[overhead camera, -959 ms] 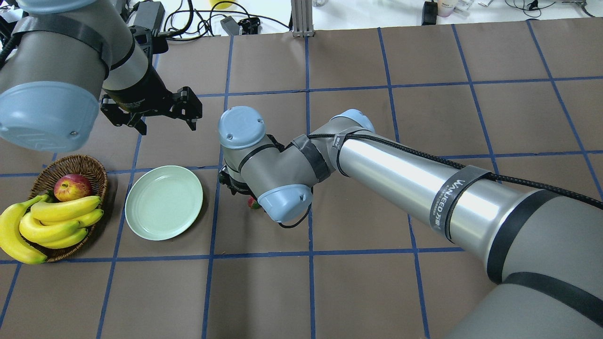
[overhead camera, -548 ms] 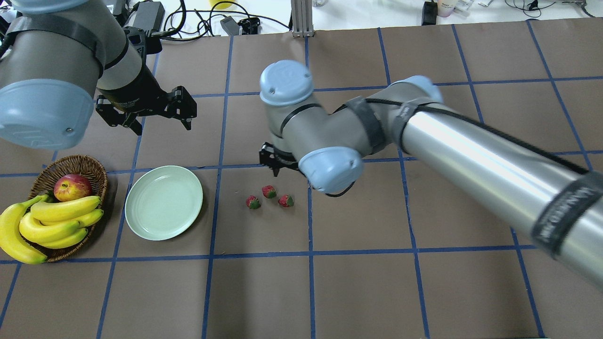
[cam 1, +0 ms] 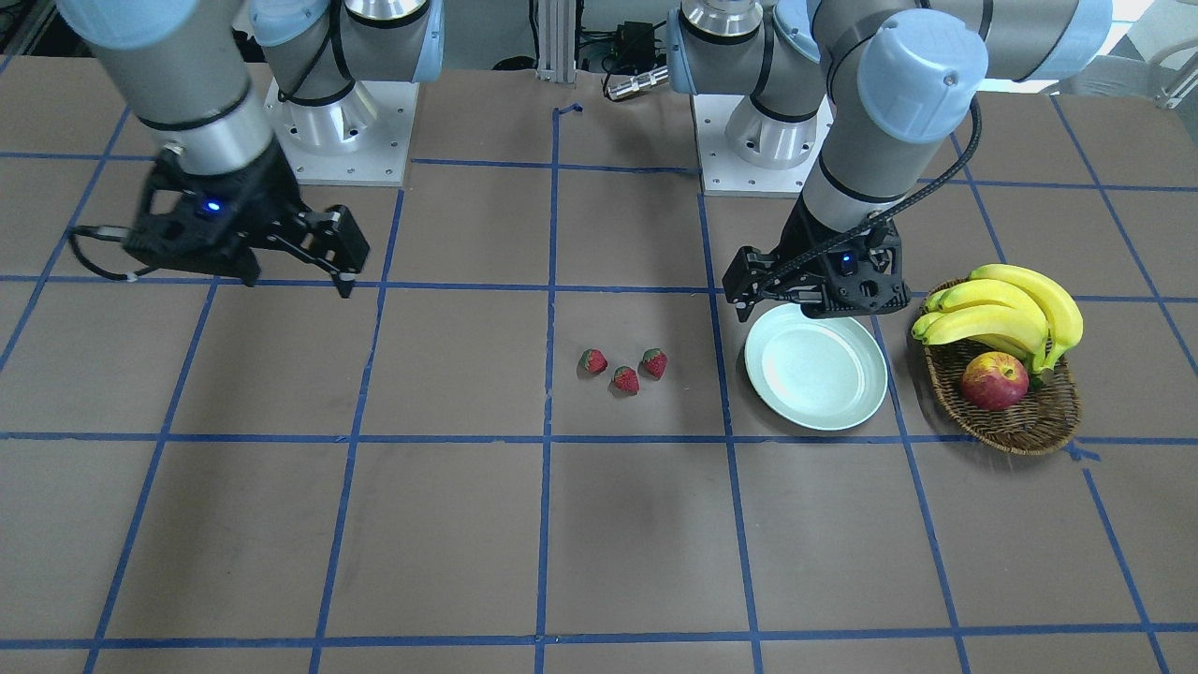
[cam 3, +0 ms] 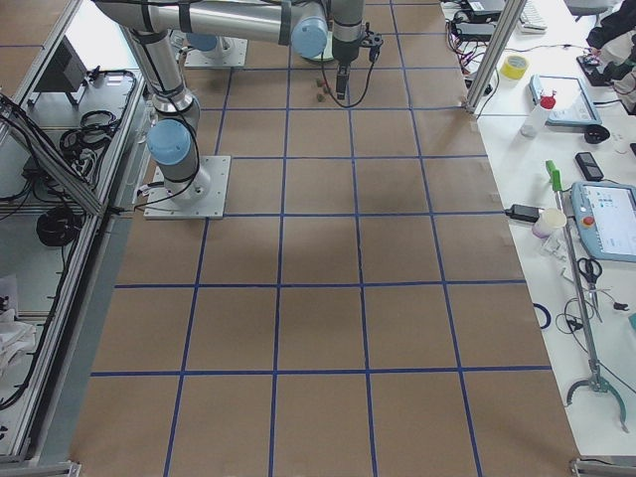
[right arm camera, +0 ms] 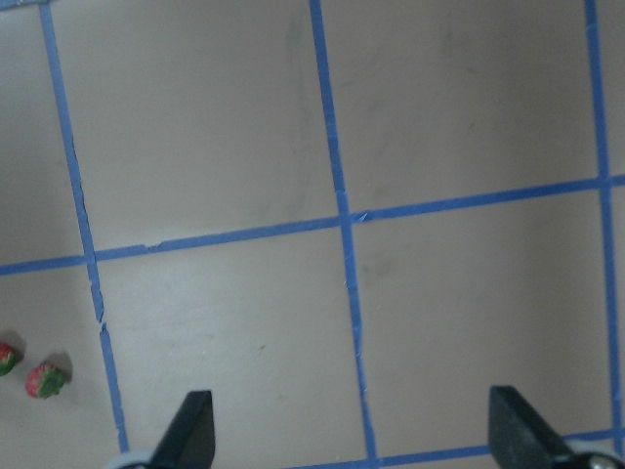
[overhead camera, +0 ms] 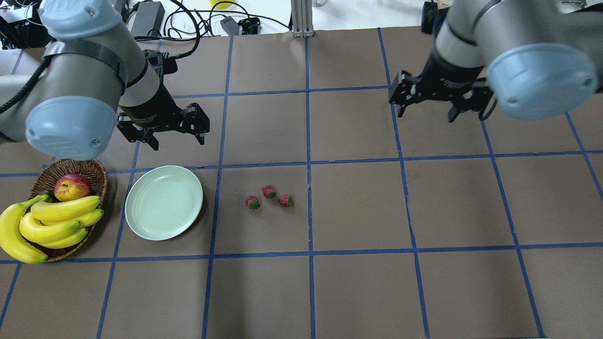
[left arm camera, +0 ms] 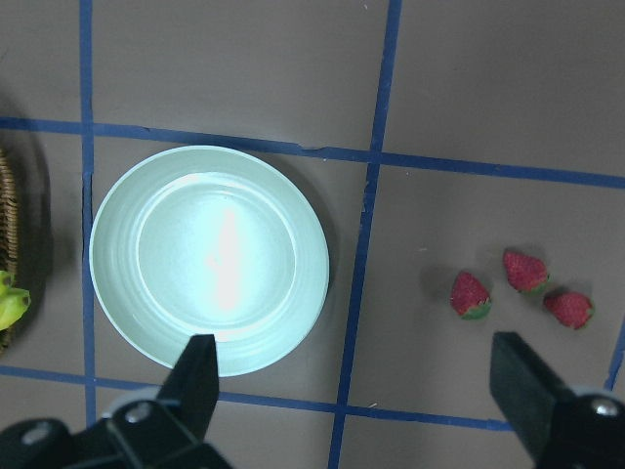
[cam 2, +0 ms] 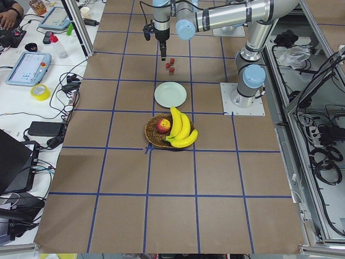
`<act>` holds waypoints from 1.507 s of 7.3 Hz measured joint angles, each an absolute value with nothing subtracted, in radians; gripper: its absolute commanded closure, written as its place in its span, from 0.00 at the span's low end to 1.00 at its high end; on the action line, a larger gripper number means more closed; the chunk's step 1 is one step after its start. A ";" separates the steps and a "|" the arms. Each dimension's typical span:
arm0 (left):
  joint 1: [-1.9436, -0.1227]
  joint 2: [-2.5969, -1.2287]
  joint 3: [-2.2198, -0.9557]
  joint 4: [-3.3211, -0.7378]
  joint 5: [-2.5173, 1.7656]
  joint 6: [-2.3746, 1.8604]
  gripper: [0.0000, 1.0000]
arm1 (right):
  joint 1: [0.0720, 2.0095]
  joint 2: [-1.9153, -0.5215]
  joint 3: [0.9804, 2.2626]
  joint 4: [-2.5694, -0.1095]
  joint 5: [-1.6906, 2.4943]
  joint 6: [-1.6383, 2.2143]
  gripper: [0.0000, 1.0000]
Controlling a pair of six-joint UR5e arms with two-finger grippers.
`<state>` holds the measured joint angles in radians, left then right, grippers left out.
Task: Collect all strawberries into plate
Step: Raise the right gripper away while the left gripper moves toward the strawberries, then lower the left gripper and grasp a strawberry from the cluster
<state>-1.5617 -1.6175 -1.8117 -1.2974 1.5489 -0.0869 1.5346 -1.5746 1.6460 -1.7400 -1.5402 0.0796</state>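
Three small red strawberries (overhead camera: 269, 191) lie close together on the brown table, right of the pale mint plate (overhead camera: 164, 202), which is empty. They also show in the front view (cam 1: 625, 379) and the left wrist view (left arm camera: 471, 294). My left gripper (overhead camera: 176, 140) is open and empty, hovering just beyond the plate's far edge. In the left wrist view the plate (left arm camera: 210, 259) lies between and ahead of the open fingers (left arm camera: 195, 376). My right gripper (overhead camera: 426, 113) is open and empty, raised far to the right of the strawberries. Two of them show at the right wrist view's left edge (right arm camera: 46, 380).
A brown wicker basket (overhead camera: 97, 170) left of the plate holds a bunch of bananas (overhead camera: 56, 219) and a red-yellow apple (overhead camera: 72, 187). Cables and power bricks (overhead camera: 148, 16) lie past the table's far edge. Blue tape lines grid the table.
My right arm has swung from above the strawberries to the far right, uncovering all three. My left gripper has shifted slightly nearer the plate. The strawberries and plate have not moved.
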 measured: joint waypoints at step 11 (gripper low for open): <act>-1.653 -1.837 -2.073 -0.941 1.352 0.107 0.17 | 1.516 -1.615 1.398 -1.393 -1.579 -0.116 0.00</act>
